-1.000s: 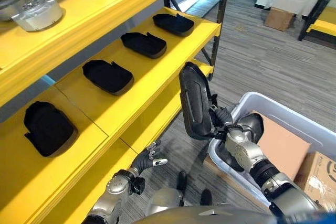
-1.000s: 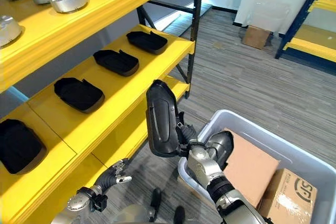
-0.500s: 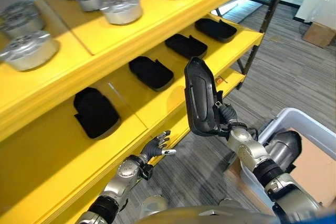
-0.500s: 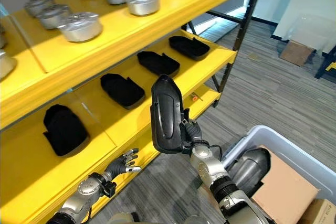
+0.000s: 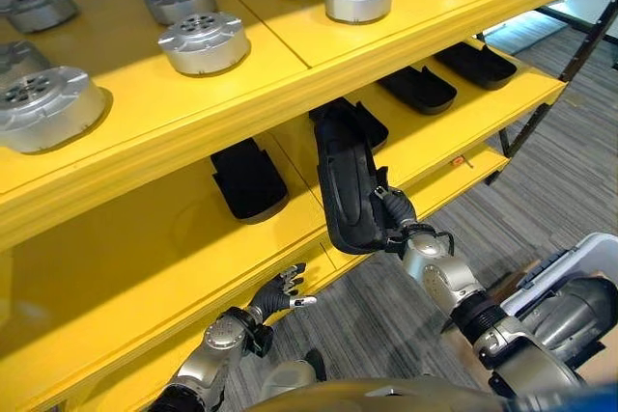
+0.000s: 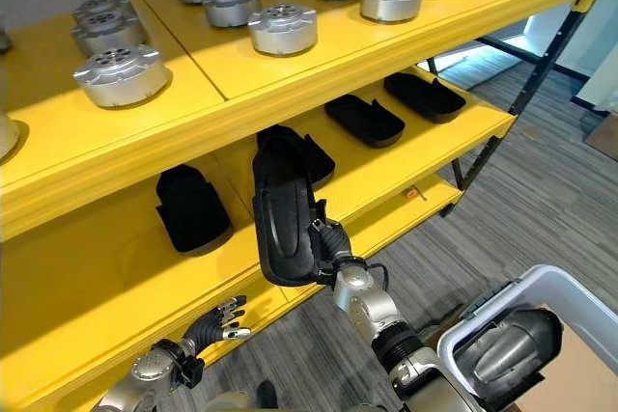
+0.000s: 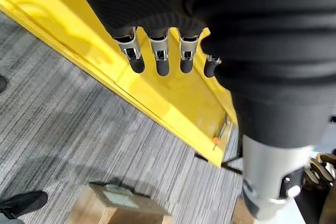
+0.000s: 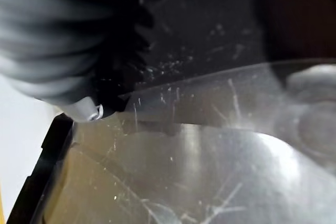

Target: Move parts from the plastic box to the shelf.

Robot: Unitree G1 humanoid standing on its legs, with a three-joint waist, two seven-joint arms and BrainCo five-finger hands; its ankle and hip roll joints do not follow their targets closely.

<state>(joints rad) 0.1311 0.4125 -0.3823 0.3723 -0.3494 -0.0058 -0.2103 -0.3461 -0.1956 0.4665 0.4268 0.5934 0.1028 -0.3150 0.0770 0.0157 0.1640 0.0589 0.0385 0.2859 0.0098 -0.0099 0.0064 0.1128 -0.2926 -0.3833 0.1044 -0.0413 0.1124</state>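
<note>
Part: our right hand (image 5: 398,227) is clamped on the black part (image 5: 343,180), upright before the middle shelf (image 5: 454,127).
Left hand (image 5: 278,291): fingers relaxed, low, idle.
Placing: we should tilt it flat, slide it into the free space left of the row.

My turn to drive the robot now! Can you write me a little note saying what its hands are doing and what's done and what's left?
Right hand: shut on a black part, held upright in front of the middle shelf.
Left hand: open, holds nothing, low by the bottom shelf edge.
Done: four black parts lie in a row on the middle shelf, the nearest one to the left of the held part. Silver parts sit on the top shelf.
Left: set the held part on the middle shelf, then go back to the box for more, if there are any.
</note>
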